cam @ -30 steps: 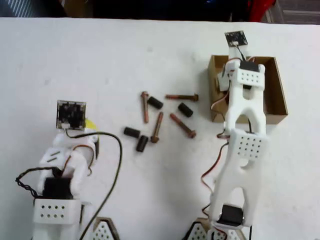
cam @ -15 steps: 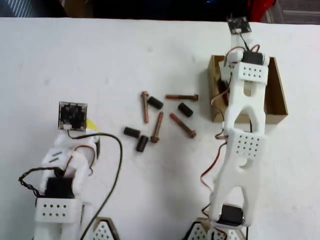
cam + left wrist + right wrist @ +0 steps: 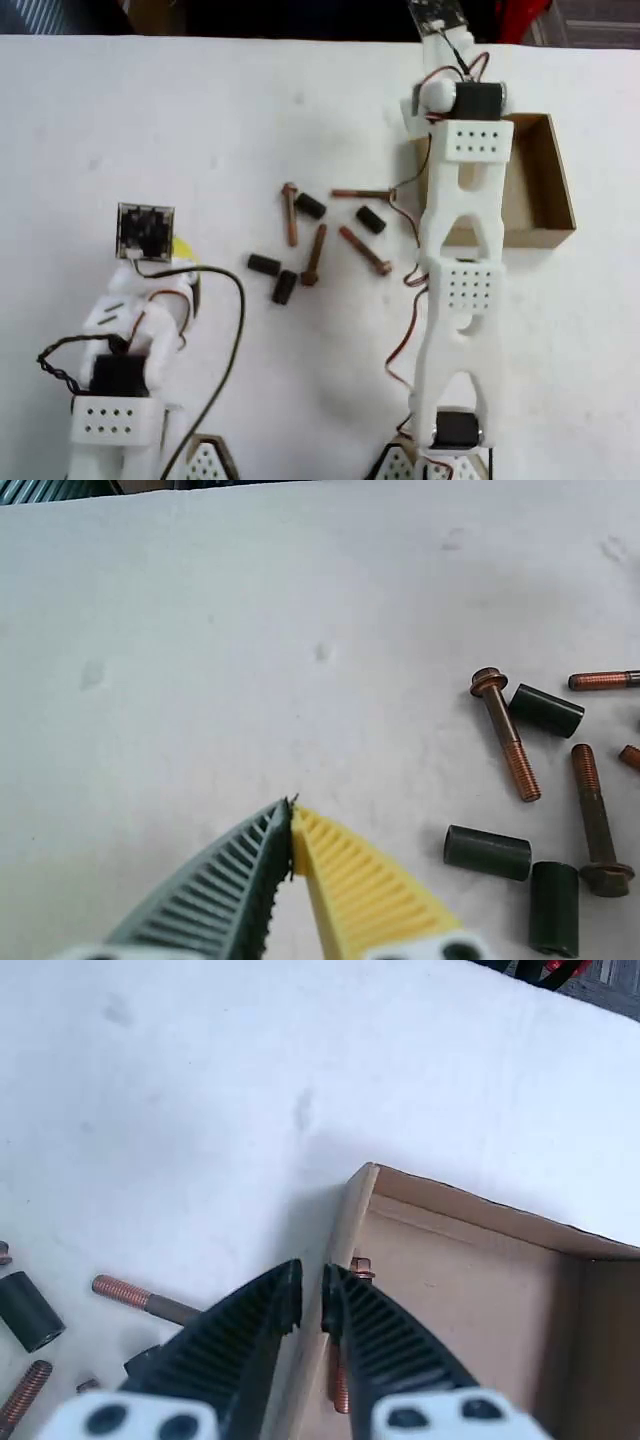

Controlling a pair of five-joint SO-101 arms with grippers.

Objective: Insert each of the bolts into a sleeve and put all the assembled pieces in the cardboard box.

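Observation:
Four copper bolts, such as one [image 3: 290, 213] and another [image 3: 365, 250], lie mid-table among four black sleeves, such as one [image 3: 310, 206] and another [image 3: 264, 265]. The cardboard box [image 3: 548, 195] stands at the right. My right gripper [image 3: 311, 1298] hovers over the box's corner [image 3: 352, 1210], open by a narrow gap with nothing between its fingers. A bolt piece [image 3: 343, 1385] lies inside the box, partly hidden behind a finger. My left gripper [image 3: 291, 818] is shut and empty over bare table, left of a bolt [image 3: 505, 733] and a sleeve [image 3: 487, 852].
The right arm [image 3: 462, 290] stretches from the front edge over the box's left side. The left arm [image 3: 125, 340] sits at the front left with a black cable [image 3: 232, 340] looping beside it. The table's far edge [image 3: 250, 37] borders dark space.
The right arm's wrist has swung away from the box interior, farther from the front and slightly left, to the box's far left corner. The left arm and the loose parts have not moved.

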